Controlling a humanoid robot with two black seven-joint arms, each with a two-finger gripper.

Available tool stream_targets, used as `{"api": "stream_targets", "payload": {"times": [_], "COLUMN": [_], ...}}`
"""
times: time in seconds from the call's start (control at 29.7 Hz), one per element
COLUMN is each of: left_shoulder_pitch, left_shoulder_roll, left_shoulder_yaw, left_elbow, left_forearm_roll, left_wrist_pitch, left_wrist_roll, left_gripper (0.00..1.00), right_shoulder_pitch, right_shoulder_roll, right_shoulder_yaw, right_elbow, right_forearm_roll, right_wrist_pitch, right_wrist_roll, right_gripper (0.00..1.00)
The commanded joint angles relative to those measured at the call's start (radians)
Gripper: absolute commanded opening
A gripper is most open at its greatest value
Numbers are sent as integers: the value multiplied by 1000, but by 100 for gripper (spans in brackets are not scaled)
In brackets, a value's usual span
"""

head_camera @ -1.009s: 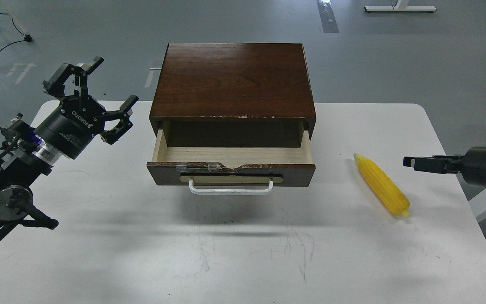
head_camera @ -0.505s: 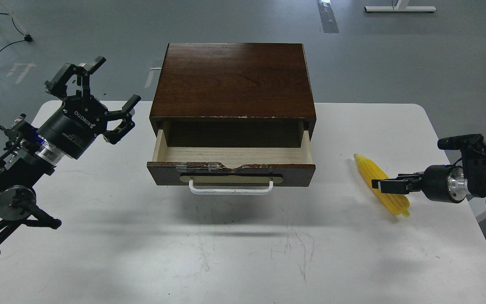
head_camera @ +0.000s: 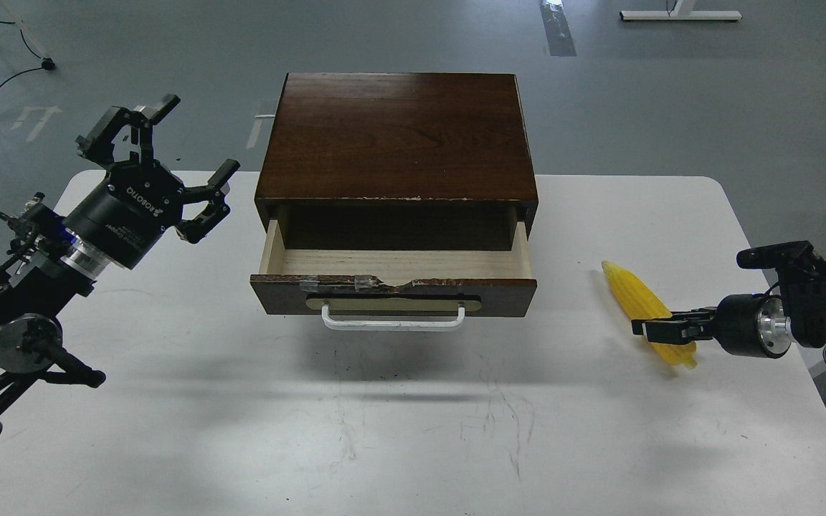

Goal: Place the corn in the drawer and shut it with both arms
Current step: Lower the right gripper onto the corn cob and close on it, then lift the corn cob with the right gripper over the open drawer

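The corn (head_camera: pixel 639 304) lies on the white counter (head_camera: pixel 413 430), well right of the pulled-out drawer (head_camera: pixel 393 276). The right gripper (head_camera: pixel 646 329) is seen side-on across its thick end, so I cannot tell how its jaws stand. The left gripper (head_camera: pixel 183 154) hovers left of the cabinet (head_camera: pixel 395 136), jaws spread wide and holding nothing.

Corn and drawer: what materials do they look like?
Corn: probably molded plastic; uniform bright yellow, slightly glossy ribbed kernels. Drawer: wood; dark brown finished front, chipped along its top edge with clear tape, pale unfinished-looking inside. Handle: white bar, metal or plastic, unclear.
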Motion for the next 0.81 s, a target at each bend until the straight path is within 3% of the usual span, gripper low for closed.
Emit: {"api": "stream_targets", "payload": {"times": [0.0, 0.37, 0.47, 0.61, 0.77], "left_shoulder_pitch": [0, 0, 0, 0, 0], "left_shoulder_roll": [3, 1, 6, 9, 12], "left_shoulder_yaw": [-2, -2, -2, -2, -2], "left_elbow": [0, 0, 0, 0, 0], "left_forearm_roll": [0, 0, 0, 1, 1], "left_wrist_pitch": [0, 0, 0, 0, 0], "left_wrist_roll": [0, 0, 0, 0, 0], "left_gripper": [100, 100, 100, 100, 100], "right_shoulder_pitch": [76, 550, 695, 843, 889], "right_shoulder_roll": [-28, -59, 17, 169, 295], "right_shoulder_yaw": [6, -3, -31, -117, -150], "right_elbow": [40, 180, 237, 254, 287], "right_forearm_roll": [10, 107, 176, 208, 194], "right_wrist_pitch": [-3, 23, 91, 96, 96], "right_wrist_roll": [0, 0, 0, 0, 0], "right_gripper": [11, 12, 13, 14, 14]}}
